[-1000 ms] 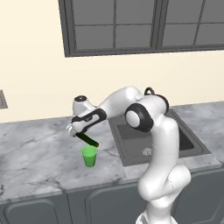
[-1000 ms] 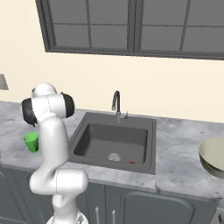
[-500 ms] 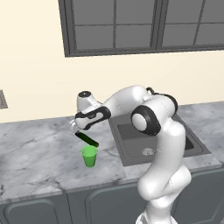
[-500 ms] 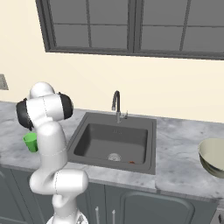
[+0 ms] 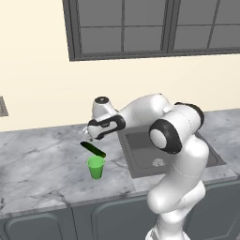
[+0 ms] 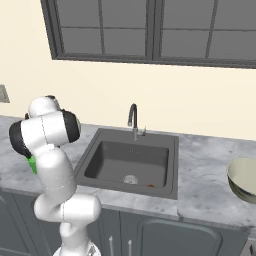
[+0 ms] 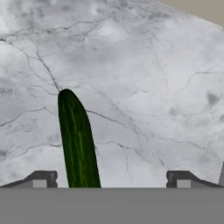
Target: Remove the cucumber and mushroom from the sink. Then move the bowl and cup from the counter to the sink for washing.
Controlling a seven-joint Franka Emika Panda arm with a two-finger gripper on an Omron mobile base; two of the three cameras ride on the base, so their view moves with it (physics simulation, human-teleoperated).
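The dark green cucumber (image 5: 93, 149) lies on the marbled counter (image 5: 37, 159), just behind the green cup (image 5: 96, 167). My gripper (image 5: 89, 135) hangs open right above the cucumber's far end, holding nothing. In the hand view the cucumber (image 7: 76, 140) lies on the stone between the spread fingertips (image 7: 41, 179), nearer the left one. A sliver of the cup (image 6: 32, 164) peeks out behind the arm. The tiny orange mushroom (image 6: 151, 185) sits on the floor of the sink (image 6: 107, 165), near its front. The pale bowl (image 6: 244, 180) rests on the counter far right of the sink.
A curved faucet (image 6: 132, 120) stands at the sink's back edge. A window and cream wall run behind the counter. Dark cabinet doors (image 6: 165, 240) lie below. A wall outlet (image 5: 2, 106) is at the far left.
The hand has lifted a little and drifted right, away from the cucumber. The cucumber and cup have stayed where they were.
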